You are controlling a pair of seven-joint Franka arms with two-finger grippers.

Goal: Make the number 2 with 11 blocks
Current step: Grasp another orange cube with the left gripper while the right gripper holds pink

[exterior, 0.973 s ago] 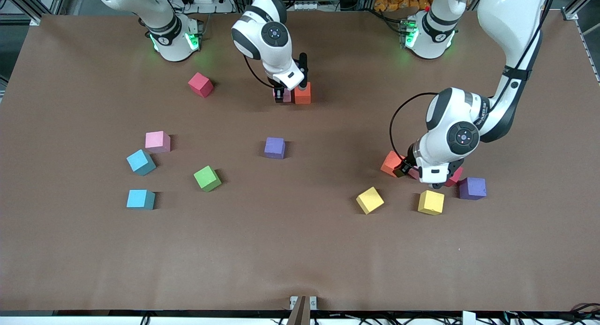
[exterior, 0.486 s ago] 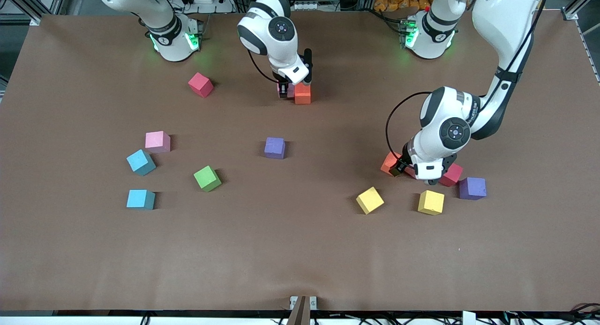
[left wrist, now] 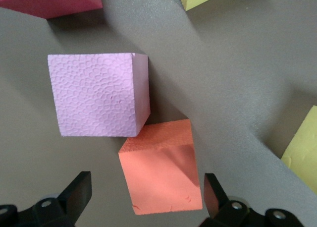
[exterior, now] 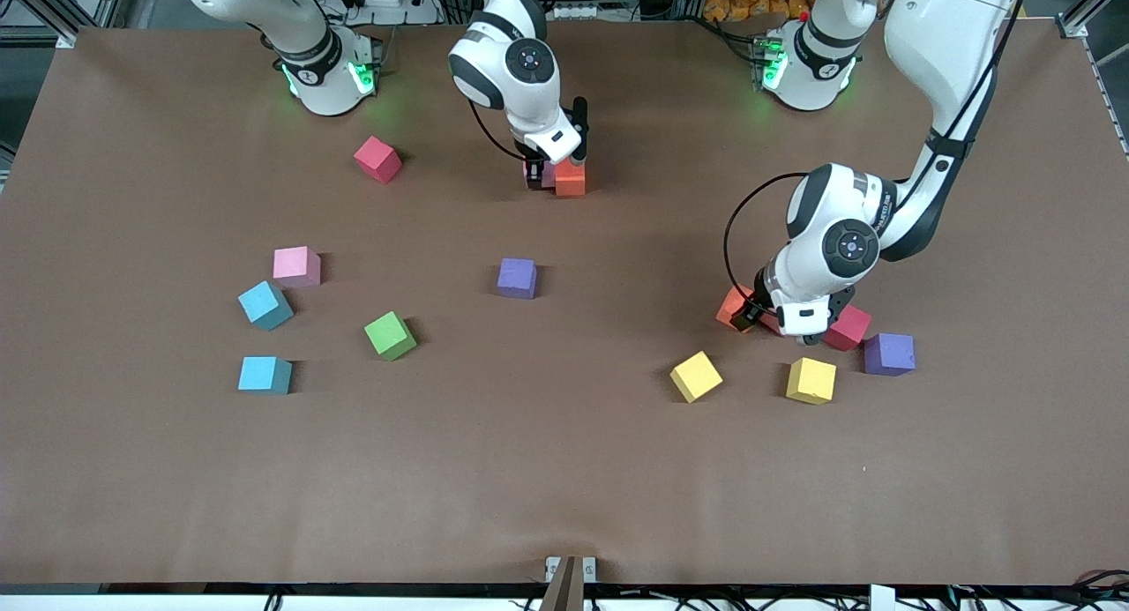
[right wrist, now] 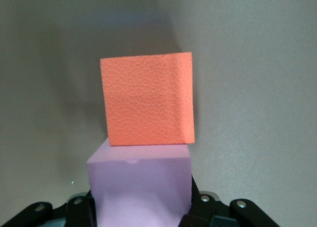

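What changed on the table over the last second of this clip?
The right hand, shut on the pink foam cube, shifted slightly toward the orange foam cube beside it. The left hand, open, came down over the orange-red foam cube. The loose cubes stayed put.

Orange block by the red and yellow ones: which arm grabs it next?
Left. The left gripper hangs open over that orange block, fingers either side. The right gripper is shut on a pink block beside another orange block.
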